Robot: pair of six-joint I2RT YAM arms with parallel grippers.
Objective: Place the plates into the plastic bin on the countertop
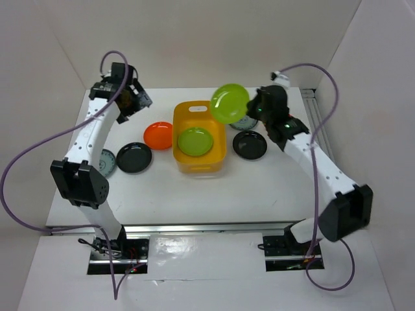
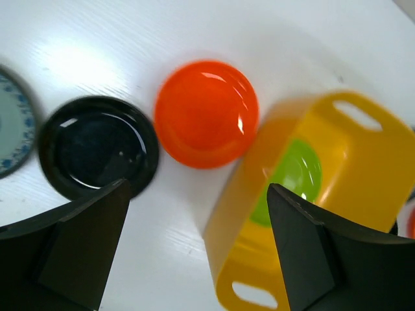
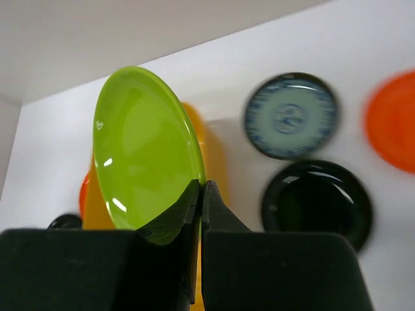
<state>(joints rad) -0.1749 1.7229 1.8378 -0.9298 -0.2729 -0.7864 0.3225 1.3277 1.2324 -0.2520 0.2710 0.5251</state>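
The yellow-orange plastic bin stands mid-table with one lime green plate flat inside. My right gripper is shut on the rim of the second lime green plate and holds it tilted in the air over the bin's far right corner. The wrist view shows the jaws pinching that plate. My left gripper is open and empty, raised above the table left of the bin. Its view looks down on an orange plate, a black plate and the bin.
Left of the bin lie the orange plate, a black plate and a patterned plate. Right of it lie a black plate and a patterned plate. Another orange plate shows in the right wrist view. White walls surround the table.
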